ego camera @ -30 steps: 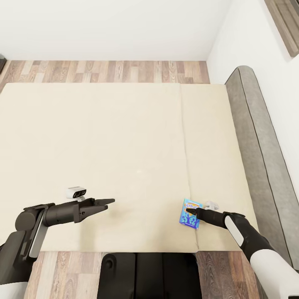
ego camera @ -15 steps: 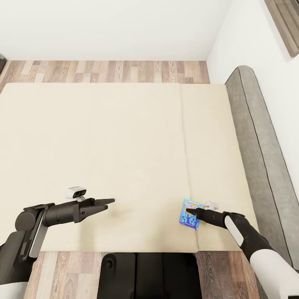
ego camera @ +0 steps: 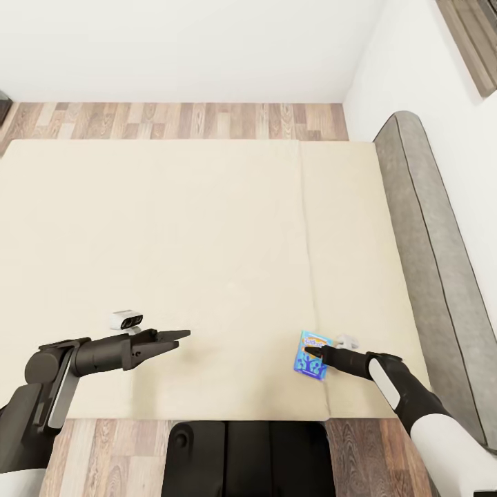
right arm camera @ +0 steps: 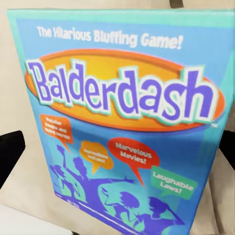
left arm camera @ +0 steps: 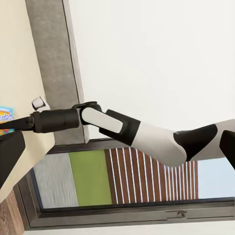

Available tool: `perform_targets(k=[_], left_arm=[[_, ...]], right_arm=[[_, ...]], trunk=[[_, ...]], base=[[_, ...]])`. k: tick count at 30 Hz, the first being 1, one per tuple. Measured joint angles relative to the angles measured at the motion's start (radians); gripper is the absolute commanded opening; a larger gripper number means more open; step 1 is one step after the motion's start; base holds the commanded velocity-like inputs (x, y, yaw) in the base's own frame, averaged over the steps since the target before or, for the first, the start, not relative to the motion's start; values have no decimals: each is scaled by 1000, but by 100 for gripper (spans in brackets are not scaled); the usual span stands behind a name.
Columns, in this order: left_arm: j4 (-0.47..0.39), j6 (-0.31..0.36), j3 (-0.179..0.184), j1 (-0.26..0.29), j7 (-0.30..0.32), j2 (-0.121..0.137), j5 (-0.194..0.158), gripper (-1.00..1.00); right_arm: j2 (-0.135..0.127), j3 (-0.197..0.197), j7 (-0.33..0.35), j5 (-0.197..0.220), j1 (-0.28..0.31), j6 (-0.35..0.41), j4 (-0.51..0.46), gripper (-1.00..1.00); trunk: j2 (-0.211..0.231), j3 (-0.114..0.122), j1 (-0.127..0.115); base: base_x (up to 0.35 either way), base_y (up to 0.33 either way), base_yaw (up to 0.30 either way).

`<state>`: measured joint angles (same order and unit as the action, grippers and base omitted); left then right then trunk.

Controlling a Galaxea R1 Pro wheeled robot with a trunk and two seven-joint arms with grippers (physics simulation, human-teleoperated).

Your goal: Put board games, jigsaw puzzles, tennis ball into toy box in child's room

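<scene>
Head view: the bed (ego camera: 172,262), a wide cream mattress, fills the middle of the frame, with its grey headboard (ego camera: 428,228) running down the right side and wood plank floor (ego camera: 172,119) across the top.

The small blue board game, a Balderdash box (ego camera: 310,354), sits at lower right of the frame, near the mattress's near edge and just beside a seam in the cover. The right wrist view puts its printed lid close up, lettering legible, with cream fabric around it.

The right end effector (ego camera: 316,355) reaches in from lower right, its tip over the box's right edge. In the right wrist view the dark fingertips (right arm camera: 11,152) sit at either side of the box: jaws spread wide but holding the box, which moves along with the gripper.

The left end effector (ego camera: 178,336) hovers over bare mattress at lower left, well apart from the box, holding nothing. Its fingers stand wide apart, open.

Step in hand, by my reading: grasping the blue box for carrying to the toy box on the table.

To do it well:
- Centre the box between the fingers before closing; an off-centre pinch on a flat box may twist it.
- The mattress is soft, so pressing down could tilt the box.
- Grip across the narrower span and confirm both pads bear on opposite edges.
- Lift straight up, clear of the cover, before swinging away.
</scene>
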<state>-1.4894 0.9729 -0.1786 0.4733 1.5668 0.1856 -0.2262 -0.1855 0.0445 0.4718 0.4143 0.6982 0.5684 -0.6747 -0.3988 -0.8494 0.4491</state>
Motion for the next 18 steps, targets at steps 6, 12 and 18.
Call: perform_targets(k=[6, 12, 18], left_arm=[[0, 0, 1, 0, 0, 0, 0, 100], [0, 0, 2, 0, 0, 0, 0, 100], [0, 0, 2, 0, 0, -1, 0, 100]], right_arm=[[9, 0, 1, 5, 0, 0, 0, 100], [15, -1, 2, 8, 0, -1, 0, 100], [22, -1, 2, 7, 0, -1, 0, 100]], trunk=[[0, 1, 0], [0, 1, 0], [0, 1, 0]], base=[[0, 0, 0], [0, 0, 0], [0, 0, 0]])
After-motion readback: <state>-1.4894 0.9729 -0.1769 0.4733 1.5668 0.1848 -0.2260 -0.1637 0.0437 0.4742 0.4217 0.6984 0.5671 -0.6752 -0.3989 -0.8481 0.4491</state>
